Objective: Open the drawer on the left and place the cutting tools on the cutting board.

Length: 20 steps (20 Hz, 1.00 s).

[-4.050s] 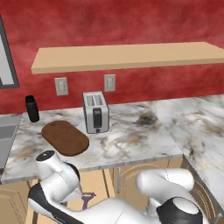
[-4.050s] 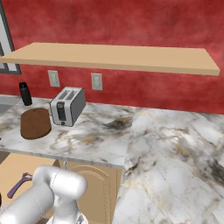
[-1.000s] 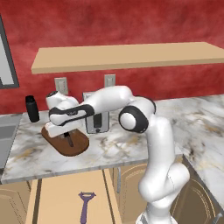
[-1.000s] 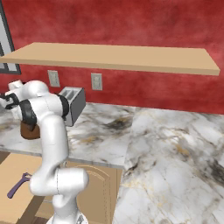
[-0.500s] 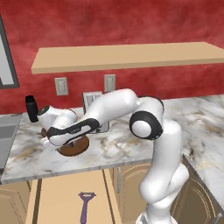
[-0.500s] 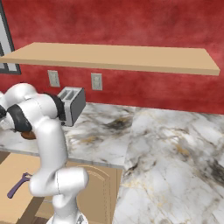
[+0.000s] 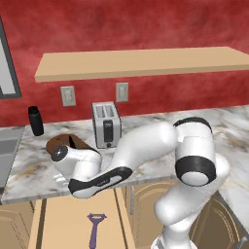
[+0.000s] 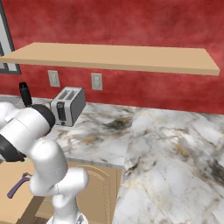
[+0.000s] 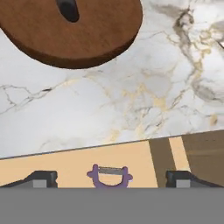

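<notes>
A: Where was the peeler (image 9: pixel 109 176)?

B: In the open drawer (image 7: pixel 68 221), flat on the tan floor. In the hand view its Y-head sat midway between the two fingertips (image 9: pixel 42 178), just past them, head toward the counter (image 9: pixel 131 105). In the left base view the peeler (image 7: pixel 95 228) lay handle toward the camera, below the forearm.

A: Gripper?

B: The gripper (image 9: pixel 110 178) was spread wide, one tip on each side of the peeler head, nothing between the pads. No contact that I could see. It pointed down over the counter's front edge at the drawer.

A: Knife?

B: A dark end (image 9: pixel 68 9) lay on the board (image 9: pixel 74 35), beyond the gripper, across the marble strip. I couldn't tell from that view how much of it was blade or handle. In the left base view a thin dark sliver (image 7: pixel 72 142) showed on the board (image 7: pixel 61 142), behind the wrist.

A: Around that?

B: The toaster (image 7: pixel 106 124) was just beside the board, on the far side from the black bottle (image 7: pixel 35 120). Two outlets (image 7: pixel 67 96) were on the red wall, with a shelf (image 7: pixel 146 62) above. In the right base view the peeler handle (image 8: pixel 17 185) poked out beside the arm, over the drawer (image 8: pixel 15 175).
</notes>
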Motion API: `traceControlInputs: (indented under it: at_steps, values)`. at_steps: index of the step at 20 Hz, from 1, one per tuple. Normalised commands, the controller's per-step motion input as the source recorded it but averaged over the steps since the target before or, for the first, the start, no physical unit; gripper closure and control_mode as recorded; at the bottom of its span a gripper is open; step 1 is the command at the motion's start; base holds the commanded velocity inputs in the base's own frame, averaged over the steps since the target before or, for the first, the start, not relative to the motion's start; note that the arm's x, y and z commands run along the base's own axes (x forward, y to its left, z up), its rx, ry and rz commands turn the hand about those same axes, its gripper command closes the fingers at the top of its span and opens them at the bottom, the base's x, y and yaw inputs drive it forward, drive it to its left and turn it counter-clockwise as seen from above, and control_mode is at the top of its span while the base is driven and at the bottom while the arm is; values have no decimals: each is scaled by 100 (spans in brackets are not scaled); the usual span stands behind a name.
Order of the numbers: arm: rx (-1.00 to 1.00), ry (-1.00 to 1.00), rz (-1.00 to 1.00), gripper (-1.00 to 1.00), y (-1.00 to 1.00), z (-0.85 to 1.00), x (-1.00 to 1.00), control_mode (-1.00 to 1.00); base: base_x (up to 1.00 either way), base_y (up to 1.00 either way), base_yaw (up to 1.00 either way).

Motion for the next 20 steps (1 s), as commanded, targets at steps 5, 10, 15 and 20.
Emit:
traceControlInputs:
  at_steps: [5,10,15,20]
  values:
    - [19,-5,-46,-100,-10,27,-98,-100,0,0,0]
    - [1,1,-6,-100,-2,0,-10,-100,0,0,0]
    - [1,13,3,-100,-13,-7,0,-100,0,0,0]
    - [14,33,12,-100,-22,-3,3,-100,0,0,0]
